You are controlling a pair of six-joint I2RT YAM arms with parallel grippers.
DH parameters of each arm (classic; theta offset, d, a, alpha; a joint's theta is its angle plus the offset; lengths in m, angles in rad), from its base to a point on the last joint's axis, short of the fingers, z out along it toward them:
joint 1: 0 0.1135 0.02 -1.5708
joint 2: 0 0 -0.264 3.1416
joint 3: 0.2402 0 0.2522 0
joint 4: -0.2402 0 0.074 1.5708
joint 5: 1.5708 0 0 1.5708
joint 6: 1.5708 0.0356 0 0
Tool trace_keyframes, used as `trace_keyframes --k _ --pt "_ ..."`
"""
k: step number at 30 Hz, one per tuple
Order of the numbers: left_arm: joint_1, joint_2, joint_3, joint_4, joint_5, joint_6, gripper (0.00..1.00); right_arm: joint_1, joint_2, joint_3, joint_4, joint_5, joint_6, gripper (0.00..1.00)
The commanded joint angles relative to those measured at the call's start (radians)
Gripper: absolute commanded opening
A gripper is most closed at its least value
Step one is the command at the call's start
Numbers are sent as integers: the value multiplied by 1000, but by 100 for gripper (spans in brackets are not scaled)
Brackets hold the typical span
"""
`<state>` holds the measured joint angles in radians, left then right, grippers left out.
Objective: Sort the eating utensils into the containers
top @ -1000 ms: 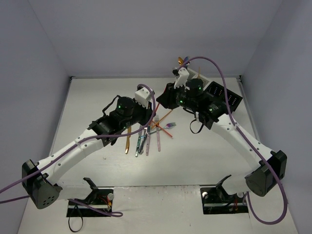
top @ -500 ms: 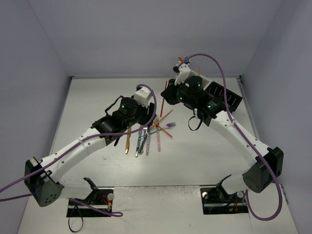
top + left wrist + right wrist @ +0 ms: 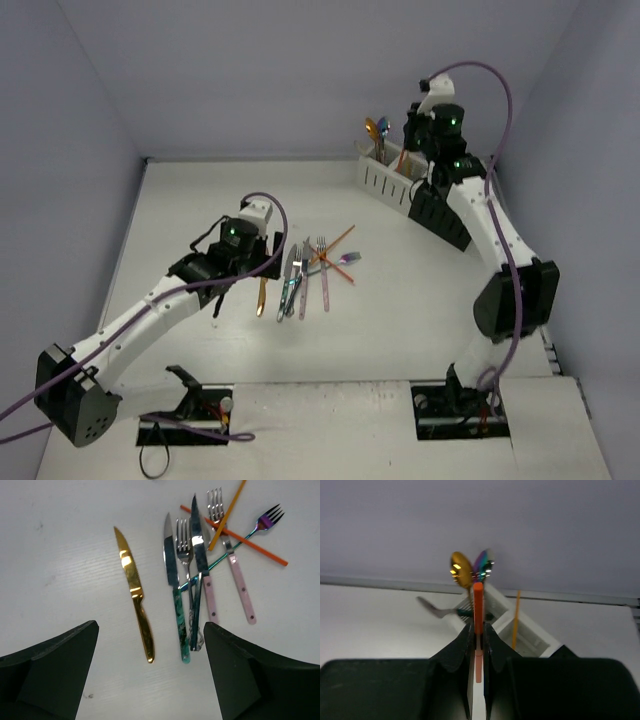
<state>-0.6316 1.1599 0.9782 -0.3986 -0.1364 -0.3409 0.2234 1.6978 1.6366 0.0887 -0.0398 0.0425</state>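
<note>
Across the table [image 3: 180, 210], the white caddy [image 3: 385, 182] and black caddy [image 3: 440, 215] sat far right. My left gripper [image 3: 150, 630] hung wide open over the gold knife [image 3: 134, 592] beside the loose utensils [image 3: 305, 272]. My right gripper [image 3: 478, 630] pinched an orange utensil [image 3: 478, 597] upright near the white caddy.

White tabletop [image 3: 180, 210], faintly scuffed perhaps, inside plain pale-lavender enclosure walls [image 3: 280, 70]
</note>
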Motion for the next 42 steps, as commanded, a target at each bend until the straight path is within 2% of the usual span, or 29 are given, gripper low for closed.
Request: trace_keyframes --k 1,9,14,17,27,34,39,42 --pt "29 -75 -28 -63 0 -28 84 -49 103 104 155 74 -33 0" --pt "36 -112 -71 -131 -5 -18 84 -96 265 182 242 101 -23 0" --pt "40 -136 -94 -144 1 -17 84 -104 332 168 244 112 -1 0" --pt "43 -138 -97 -146 -5 -10 84 -105 333 137 244 127 29 6" --pt "43 -103 -70 -143 0 15 84 -104 211 24 204 118 72 42" --pt "47 -116 -63 -143 -17 51 84 -60 45 -40 64 115 187 49" --pt "54 -138 -62 -145 -43 73 84 49 -62 -148 -38 203 297 54" --pt "58 -164 -64 -146 -71 77 84 133 -115 -236 -86 253 434 57"
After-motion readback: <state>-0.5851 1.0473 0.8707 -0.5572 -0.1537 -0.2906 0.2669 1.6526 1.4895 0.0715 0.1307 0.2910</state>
